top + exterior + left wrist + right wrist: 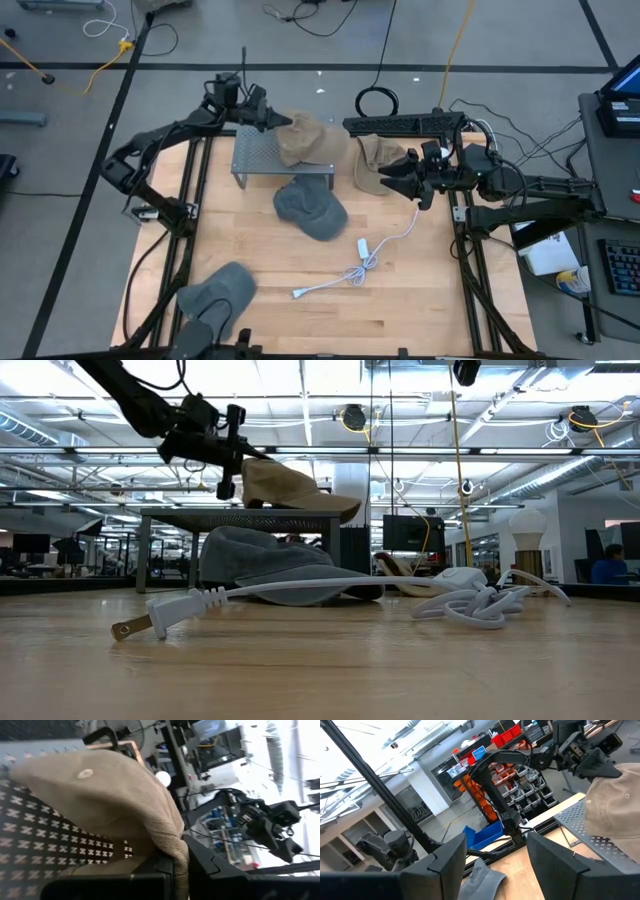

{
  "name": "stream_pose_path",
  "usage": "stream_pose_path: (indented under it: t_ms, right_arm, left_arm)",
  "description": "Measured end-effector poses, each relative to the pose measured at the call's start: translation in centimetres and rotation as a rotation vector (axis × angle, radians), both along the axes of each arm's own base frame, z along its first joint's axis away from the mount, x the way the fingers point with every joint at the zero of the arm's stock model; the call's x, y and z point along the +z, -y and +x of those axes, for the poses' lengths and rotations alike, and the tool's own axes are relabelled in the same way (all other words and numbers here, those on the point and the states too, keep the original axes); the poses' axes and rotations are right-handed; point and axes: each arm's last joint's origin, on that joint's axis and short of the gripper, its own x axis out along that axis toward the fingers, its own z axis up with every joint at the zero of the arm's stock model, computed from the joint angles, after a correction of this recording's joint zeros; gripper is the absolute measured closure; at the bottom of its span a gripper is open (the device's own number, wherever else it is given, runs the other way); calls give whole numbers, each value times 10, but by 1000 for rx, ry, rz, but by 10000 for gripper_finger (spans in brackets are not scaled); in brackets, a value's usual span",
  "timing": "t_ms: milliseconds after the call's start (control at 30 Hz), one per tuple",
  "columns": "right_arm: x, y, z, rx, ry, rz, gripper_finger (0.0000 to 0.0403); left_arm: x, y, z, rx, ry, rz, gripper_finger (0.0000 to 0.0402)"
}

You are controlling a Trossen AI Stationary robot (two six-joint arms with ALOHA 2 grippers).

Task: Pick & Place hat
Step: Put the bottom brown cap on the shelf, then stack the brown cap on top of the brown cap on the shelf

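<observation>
The left gripper [272,119], upper centre-left of the high view, has its jaws clamped on the edge of the tan hat [305,139], which lies on the perforated metal stand [255,153] with part of it hanging over the stand's right end; the left wrist view shows the fabric pinched between the two dark fingers. Working from the near edge of the wooden surface [240,235] outward: a grey hat [222,292] sits at the lower left of the high view, then a white power cord [352,270] lies lower centre, then a dark grey cap [310,209] rests just in front of the stand. Farther back, right of centre, a second tan hat [375,160] lies on the surface, and the right gripper [398,176] hangs just beside it with its jaws apart, holding nothing. I'd judge this the placing step, the hat being set on the stand. The next move seems to call for opening the jaws and drawing clear without dragging the hat off the rack.
</observation>
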Motion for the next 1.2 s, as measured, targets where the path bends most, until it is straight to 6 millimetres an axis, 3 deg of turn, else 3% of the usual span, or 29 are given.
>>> stream_pose_path:
  t_ms: [133,533,933,1200]
  right_arm:
    - [0,0,0,0,0,0,202]
    - [0,-2,0,56,-1,31,202]
    - [0,-2,0,56,-1,32,202]
    - [0,-2,0,55,-1,25,202]
  left_arm:
    - [-1,5,0,21,-44,14,370]
    - [-1,-2,-8,80,-55,39,232]
    - [-11,-8,-26,138,-139,-42,141]
    - [9,-3,-38,145,-89,8,104]
